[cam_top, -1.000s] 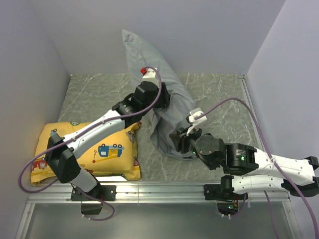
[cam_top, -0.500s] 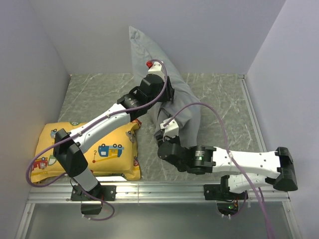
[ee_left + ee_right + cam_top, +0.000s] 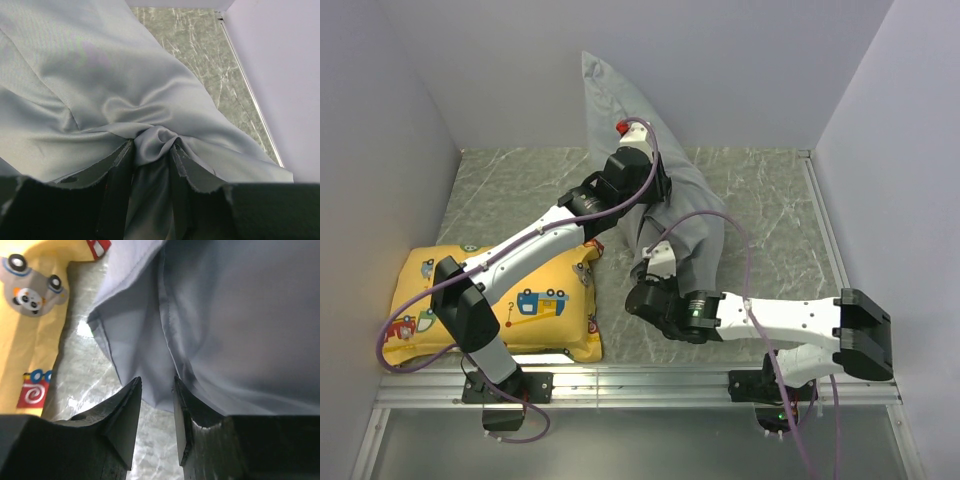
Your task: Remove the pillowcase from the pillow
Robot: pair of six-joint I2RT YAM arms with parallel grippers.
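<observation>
At the near left the yellow print pillow (image 3: pixel 535 300) lies flat on the table (image 3: pixel 510 190), apart from the work; right of it, toward the far middle, the left claw (image 3: pixel 152 142) is clamped on a gathered knot of the pillowcase (image 3: pixel 618 100), whose upper end stands against the back wall while its lower end droops to the table; the pillow itself does not show (presumably inside the grey cloth). Nearer and slightly right, the right claw (image 3: pixel 155 387) stands narrow with the hemmed edge hanging between its fingers; whether it pinches I cannot tell. The cloth looks light, limp and rather slick, likely to bunch and slip; the hem offers the firmest hold.
</observation>
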